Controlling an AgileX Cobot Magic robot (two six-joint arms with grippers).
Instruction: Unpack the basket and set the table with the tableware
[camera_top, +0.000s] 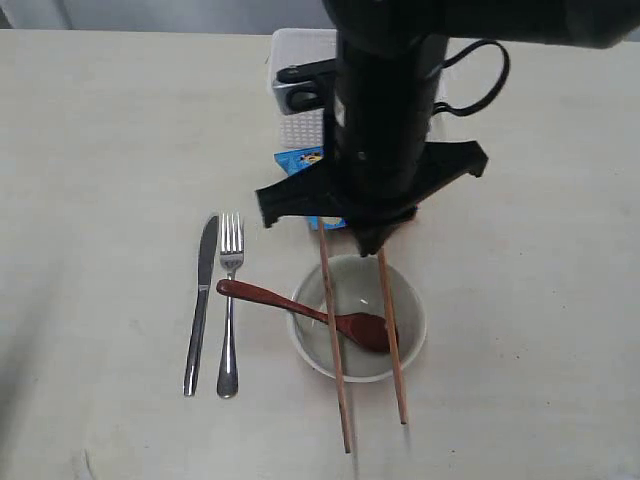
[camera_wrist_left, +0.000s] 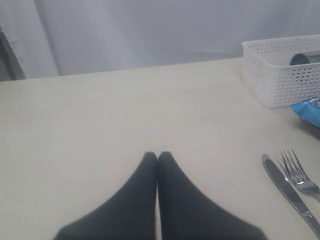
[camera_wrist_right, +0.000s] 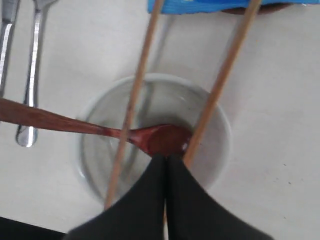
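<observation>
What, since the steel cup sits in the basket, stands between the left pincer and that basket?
Nothing visible: bare table runs from the left pincer to the basket. The knife, fork and blue bag lie beside that line.

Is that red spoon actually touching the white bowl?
Touching. The exterior view shows the spoon lying across the rim of the bowl, its head resting inside.

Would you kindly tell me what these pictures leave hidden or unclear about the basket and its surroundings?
- Inside the basket: the right arm covers most of it in the exterior view; the left wrist view's edge cuts it, showing only the rim of a steel cup.
- Blue bag: mostly behind that arm in the exterior view, cut off in both wrist views.
- Left gripper: outside the exterior view.
</observation>
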